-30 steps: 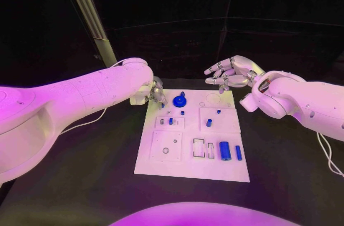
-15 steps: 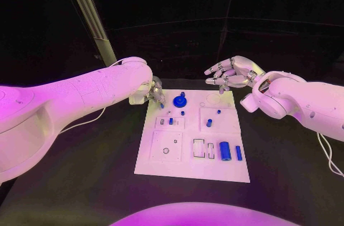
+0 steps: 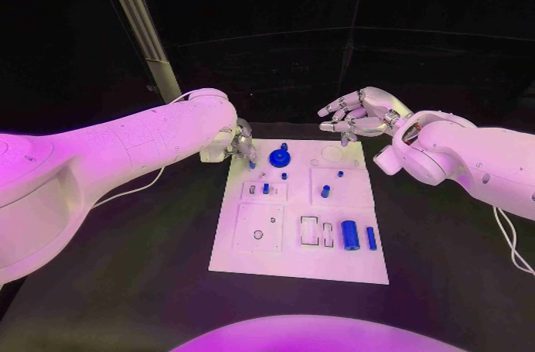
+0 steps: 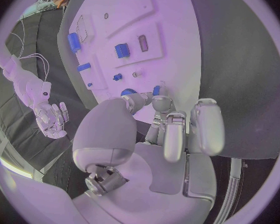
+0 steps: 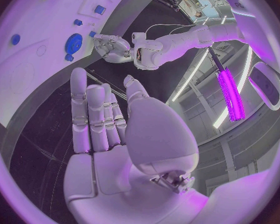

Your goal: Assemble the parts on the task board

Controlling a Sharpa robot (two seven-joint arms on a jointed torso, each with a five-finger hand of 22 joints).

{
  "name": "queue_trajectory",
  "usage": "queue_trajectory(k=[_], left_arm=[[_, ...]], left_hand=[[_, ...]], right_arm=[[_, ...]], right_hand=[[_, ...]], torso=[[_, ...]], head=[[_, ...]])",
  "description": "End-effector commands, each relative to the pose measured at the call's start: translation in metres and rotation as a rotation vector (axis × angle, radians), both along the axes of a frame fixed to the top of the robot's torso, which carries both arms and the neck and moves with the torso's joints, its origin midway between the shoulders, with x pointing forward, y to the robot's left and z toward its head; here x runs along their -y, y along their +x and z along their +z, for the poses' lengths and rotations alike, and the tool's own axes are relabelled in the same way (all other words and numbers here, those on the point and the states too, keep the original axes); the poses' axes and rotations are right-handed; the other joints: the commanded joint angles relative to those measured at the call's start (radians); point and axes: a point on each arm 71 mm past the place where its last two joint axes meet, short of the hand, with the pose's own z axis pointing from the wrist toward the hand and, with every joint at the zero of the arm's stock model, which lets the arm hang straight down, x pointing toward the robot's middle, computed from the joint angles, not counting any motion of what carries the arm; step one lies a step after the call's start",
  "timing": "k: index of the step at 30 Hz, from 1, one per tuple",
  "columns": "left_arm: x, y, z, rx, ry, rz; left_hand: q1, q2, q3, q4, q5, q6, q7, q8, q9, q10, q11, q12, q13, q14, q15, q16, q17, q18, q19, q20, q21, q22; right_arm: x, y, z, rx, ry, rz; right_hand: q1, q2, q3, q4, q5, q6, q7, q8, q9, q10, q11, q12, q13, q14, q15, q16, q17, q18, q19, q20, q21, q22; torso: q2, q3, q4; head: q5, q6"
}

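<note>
The white task board [image 3: 299, 213] lies in the middle of the head view on the black table [image 3: 134, 290], its long side running from the lower centre toward the upper centre. At the board's upper left corner the left hand [image 3: 233, 145] reaches in from the picture's left, its fingers curled down close to the board's edge just beside a round blue gear-like part [image 3: 279, 157]; in the left wrist view the fingertips [image 4: 160, 103] bunch together right at that corner near small blue pieces, but whether they pinch anything cannot be told. The right hand [image 3: 357, 114] hangs above and beyond the board's upper right corner, apart from it, its fingers loosely spread and slightly bent with nothing in them, as the right wrist view also shows. Lower on the board, toward the right of centre, a blue cylinder [image 3: 350, 234] lies on its side with a thinner blue bar [image 3: 371, 238] just beside it on its right. Small blue pegs [image 3: 325, 190] stand in the middle of the board, between the gear-like part and the cylinder.
</note>
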Motion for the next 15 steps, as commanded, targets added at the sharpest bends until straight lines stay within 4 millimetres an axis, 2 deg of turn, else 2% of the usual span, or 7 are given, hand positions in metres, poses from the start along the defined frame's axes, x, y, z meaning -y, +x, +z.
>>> queue_trajectory(k=[1,7,8,10,15], left_arm=[[0.001,0.0007,0.0,0.015,-0.011,0.0],[0.0003,0.002,0.001,0.031,-0.019,0.008],[0.0001,0.0023,0.0011,0.033,-0.019,0.01],[0.0,0.0026,0.0012,0.034,-0.02,0.011],[0.0002,0.0029,0.0012,0.035,-0.022,0.01]], left_hand=[[-0.008,0.006,0.159,-0.159,0.04,0.016,-0.006,0.007,-0.004,0.008,-0.006,0.009,0.005,0.104,0.001,0.003,0.263,0.003,0.006,0.003,0.009,0.045],[-0.028,-0.002,0.144,-0.171,0.134,0.043,-0.014,0.005,-0.017,0.039,-0.014,0.034,0.038,0.104,-0.006,0.003,0.263,0.001,0.009,-0.003,0.016,0.053],[-0.037,-0.004,0.137,-0.171,0.171,0.051,-0.016,0.003,-0.02,0.046,-0.015,0.038,0.044,0.104,-0.006,0.003,0.263,0.001,0.01,-0.005,0.017,0.055],[-0.049,-0.006,0.125,-0.173,0.211,0.064,-0.019,0.001,-0.024,0.052,-0.018,0.042,0.051,0.104,-0.009,0.003,0.263,0.0,0.011,-0.006,0.019,0.057],[-0.073,-0.008,0.093,-0.167,0.222,0.082,-0.024,-0.004,-0.028,0.059,-0.022,0.044,0.052,0.104,-0.01,0.003,0.263,0.0,0.012,-0.007,0.021,0.06]], right_arm=[[-0.0011,-0.0002,0.0013,0.002,0.002,0.01],[-0.0011,-0.0002,0.0013,0.002,0.002,0.009],[-0.0011,-0.0002,0.0013,0.002,0.002,0.009],[-0.0012,-0.0003,0.0013,0.002,0.002,0.009],[-0.0014,-0.0003,0.0013,0.001,0.002,0.01]], right_hand=[[-0.008,0.003,0.0,0.008,0.004,-0.007,-0.003,0.006,0.0,-0.008,0.001,0.005,-0.001,-0.007,0.002,0.004,-0.001,0.005,-0.01,0.0,-0.004,0.002],[-0.008,0.003,0.0,0.008,0.004,-0.007,-0.003,0.006,0.0,-0.008,0.001,0.005,-0.001,-0.007,0.002,0.004,-0.001,0.005,-0.01,0.0,-0.004,0.002],[-0.008,0.003,0.0,0.008,0.004,-0.007,-0.003,0.006,0.0,-0.008,0.001,0.005,-0.001,-0.007,0.002,0.004,-0.001,0.005,-0.01,0.0,-0.004,0.002],[-0.008,0.003,0.0,0.008,0.004,-0.007,-0.003,0.006,0.0,-0.008,0.001,0.005,-0.001,-0.007,0.002,0.004,-0.001,0.005,-0.01,0.0,-0.004,0.002],[-0.008,0.003,0.0,0.008,0.004,-0.007,-0.003,0.006,0.0,-0.008,0.001,0.005,-0.001,-0.007,0.002,0.004,-0.001,0.005,-0.01,0.0,-0.004,0.002]], torso=[[0.0,0.0008,-0.0004],[0.0,0.0001,0.0006],[-0.001,0.0003,0.0006],[0.0,0.0005,0.0007],[-0.001,0.0002,0.0004]], head=[[0.002,0.0],[0.001,0.0],[0.002,-0.001],[0.003,-0.001],[0.003,-0.001]])
